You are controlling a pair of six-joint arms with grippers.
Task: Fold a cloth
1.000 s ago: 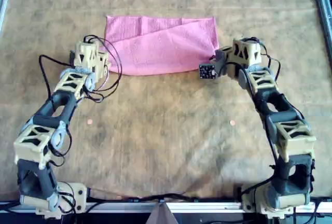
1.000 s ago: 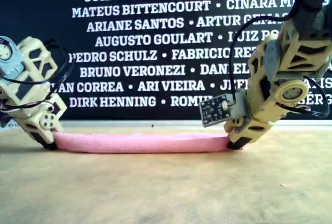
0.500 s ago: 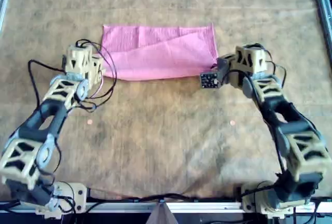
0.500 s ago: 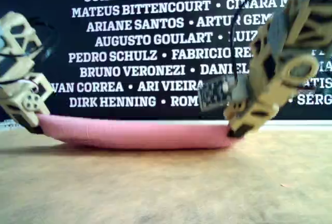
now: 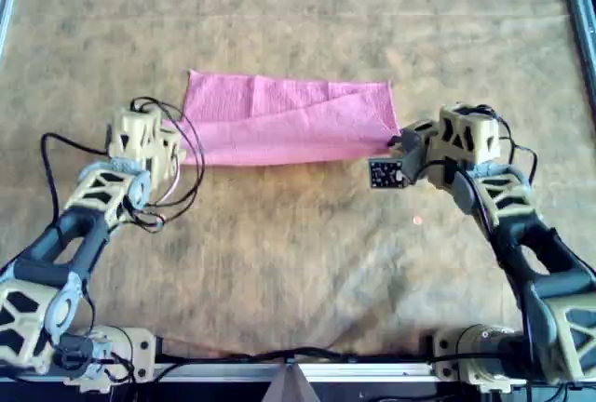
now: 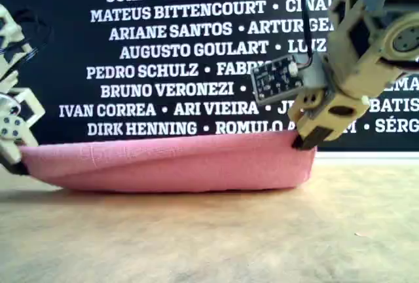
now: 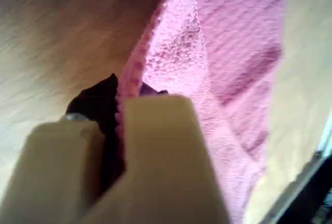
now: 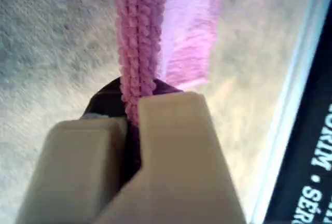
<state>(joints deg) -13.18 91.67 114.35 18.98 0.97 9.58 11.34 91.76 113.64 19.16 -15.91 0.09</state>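
one pink cloth (image 5: pixel 279 121), two arms, two grippers, one brown mat (image 5: pixel 298 262) under it all. from the overhead view's left: the left gripper (image 5: pixel 183 149) sits at the cloth's near left corner, and the left wrist view shows its jaws pressed together on the cloth's (image 7: pixel 228 73) hem, fabric pinched between the two pale fingers (image 7: pixel 155 146). the cloth lies folded, a long strip across the middle of the mat, with a diagonal flap edge showing on top. at the overhead view's right, the right gripper (image 5: pixel 396 144) has the near right corner, and the right wrist view shows the terry edge (image 8: pixel 137 53) clamped tight in its jaws.

the exterior view gives what the overhead cannot: the cloth's (image 6: pixel 170 162) two ends are lifted off the mat with the edge between them nearly straight and the rest hanging down to it, and the right gripper (image 6: pixel 302 140) holds its end higher. a small circuit board (image 6: pixel 278 80) hangs off that wrist. behind runs a black wall (image 6: pixel 163 47) of white names.
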